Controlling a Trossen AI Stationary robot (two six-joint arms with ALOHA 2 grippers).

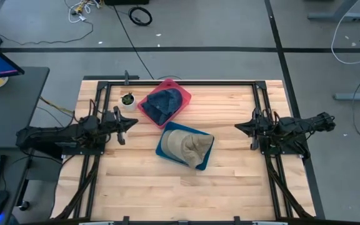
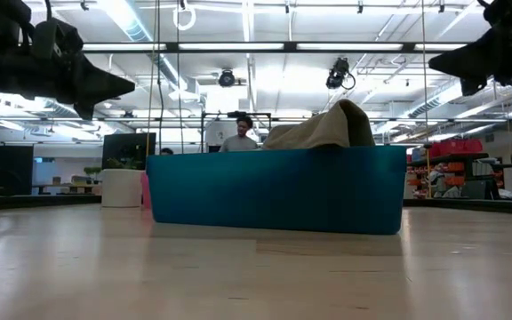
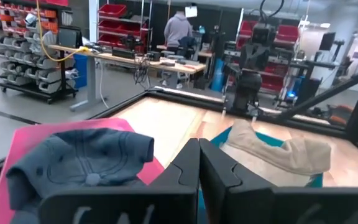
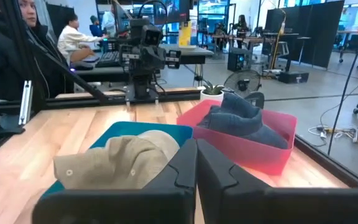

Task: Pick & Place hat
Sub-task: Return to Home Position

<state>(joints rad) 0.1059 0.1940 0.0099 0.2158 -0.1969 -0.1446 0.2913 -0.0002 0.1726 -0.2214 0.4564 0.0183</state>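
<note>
A beige hat (image 1: 189,146) lies in a blue bin (image 1: 165,151) at the table's middle; it also shows in the low view (image 2: 323,132) and both wrist views (image 3: 278,152) (image 4: 120,163). A dark blue hat (image 1: 165,103) lies in a pink bin (image 1: 144,106) farther back. My left gripper (image 1: 135,123) is shut and empty, left of the bins, above the table. My right gripper (image 1: 236,127) is shut and empty, right of the blue bin, above the table.
A small potted plant in a white pot (image 1: 128,100) stands left of the pink bin. A black frame (image 1: 180,83) runs around the table's back and sides. Bare wood lies in front of the blue bin. People show in the room beyond.
</note>
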